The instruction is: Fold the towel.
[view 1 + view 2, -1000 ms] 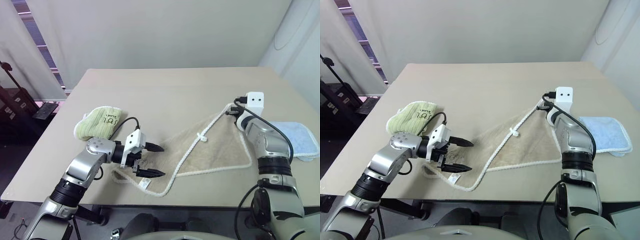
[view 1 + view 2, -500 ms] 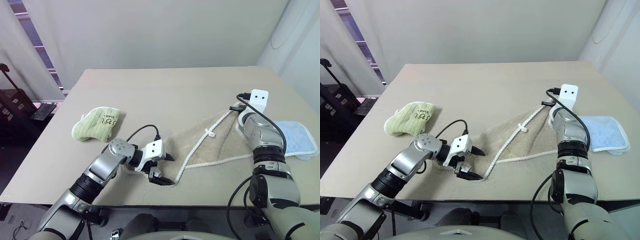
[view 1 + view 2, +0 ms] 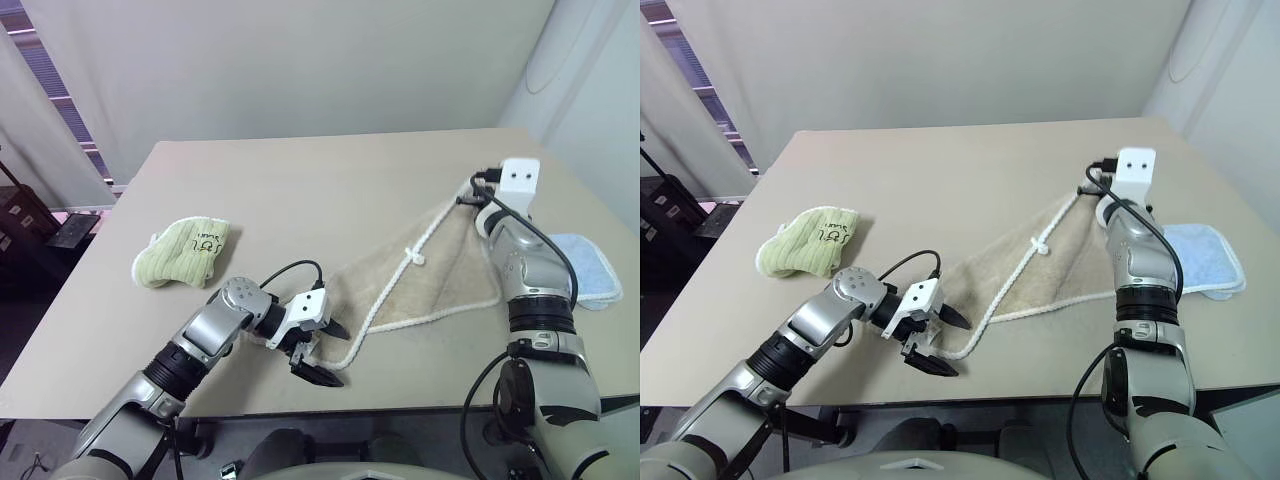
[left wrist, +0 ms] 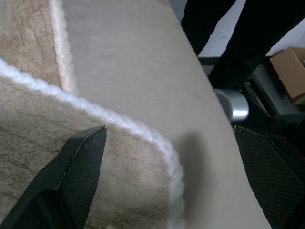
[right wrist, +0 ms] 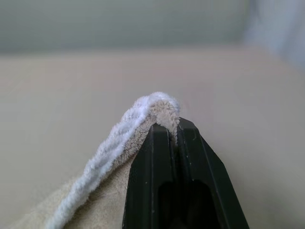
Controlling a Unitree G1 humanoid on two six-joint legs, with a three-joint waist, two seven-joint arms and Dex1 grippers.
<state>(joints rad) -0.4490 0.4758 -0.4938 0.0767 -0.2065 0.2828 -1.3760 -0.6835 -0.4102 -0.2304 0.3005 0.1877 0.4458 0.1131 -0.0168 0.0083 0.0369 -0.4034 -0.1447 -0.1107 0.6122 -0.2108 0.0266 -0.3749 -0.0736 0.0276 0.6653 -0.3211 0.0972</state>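
The beige towel (image 3: 440,270) with white rope edging lies spread on the table, rising toward its far right corner. My right gripper (image 5: 174,130) is shut on that corner (image 5: 159,107) and holds it above the table top. Near the table's front edge, my left gripper (image 3: 330,352) stands open and points right, its fingers (image 4: 78,169) straddling the towel's near corner (image 4: 143,157). One finger rests over the cloth, the other over bare table. The towel's white label knot (image 3: 412,256) shows along the rope edge.
A pale yellow-green folded towel (image 3: 185,250) with black writing lies at the left of the table. A light blue towel (image 3: 592,265) lies at the right edge, beside my right arm. The table's front edge (image 3: 420,398) runs just under the left gripper.
The right gripper has risen, lifting the towel's far corner. The left gripper has shifted right and down to the towel's near corner. The camera has also shifted.
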